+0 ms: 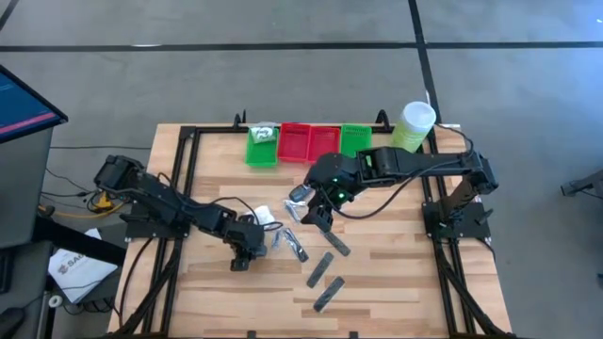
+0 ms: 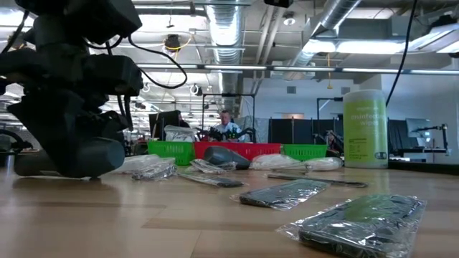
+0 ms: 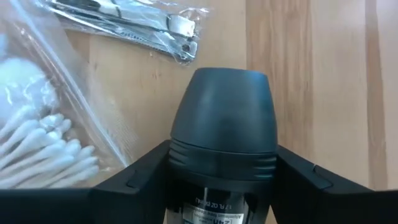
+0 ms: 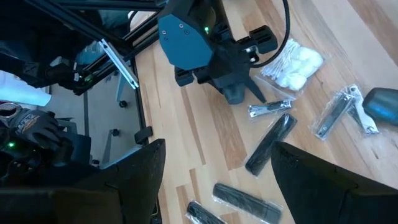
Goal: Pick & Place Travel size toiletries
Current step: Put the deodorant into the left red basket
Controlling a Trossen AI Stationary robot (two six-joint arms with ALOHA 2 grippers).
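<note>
On the table point(image 1: 396, 282), the left gripper point(image 3: 221, 177) hugs a small dark bottle point(image 3: 222, 124) near the middle; it looks hard, light and slippery, so grip its sides, while the right gripper point(image 1: 316, 212) hangs partly open.

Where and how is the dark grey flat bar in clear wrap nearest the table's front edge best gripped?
Grip the dark grey flat bar at mid-length, across its narrow width, from straight above. It lies flat and diagonal on the wooden table, so turn the jaws square to its length.
</note>
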